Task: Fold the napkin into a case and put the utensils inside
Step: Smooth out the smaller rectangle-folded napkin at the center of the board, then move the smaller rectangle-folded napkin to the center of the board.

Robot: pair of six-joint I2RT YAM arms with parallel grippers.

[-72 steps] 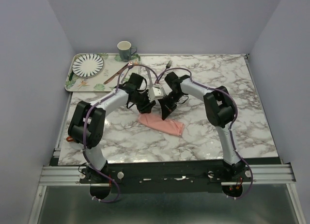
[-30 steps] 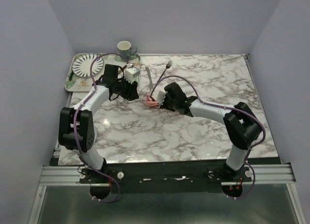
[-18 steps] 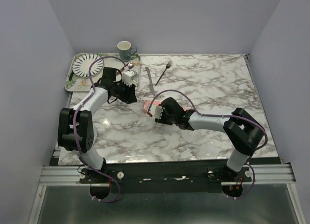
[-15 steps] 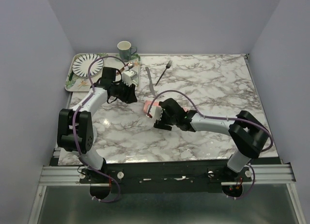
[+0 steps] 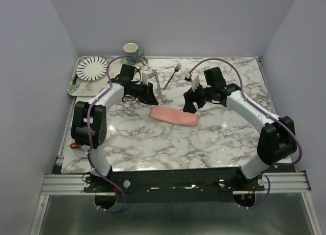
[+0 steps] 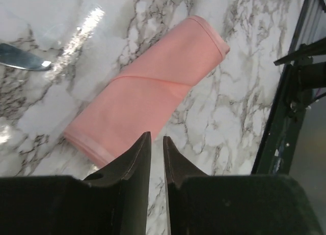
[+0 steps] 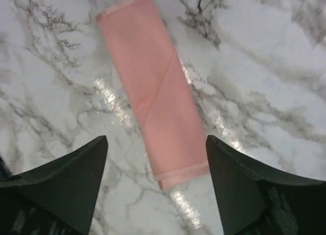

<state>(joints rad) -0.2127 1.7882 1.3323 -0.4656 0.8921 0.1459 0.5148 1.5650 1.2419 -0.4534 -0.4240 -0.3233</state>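
The salmon-pink napkin lies flat on the marble as a narrow folded case, with a diagonal fold line across it. My right gripper hovers over one end of the case, wide open and empty. My left gripper hangs just off the case's left end, its jaws only a thin slit apart with nothing between them. The silver knife's tip shows at the left of the left wrist view. The fork lies on the marble behind both grippers.
A patterned tray at the back left carries a striped plate, and a mug stands at its far edge. The black frame at the table's near edge shows in the left wrist view.
The right gripper let go of the bunched napkin, opened wide and rose to the back right. The napkin now lies flat as a strip. The left gripper rose and narrowed.
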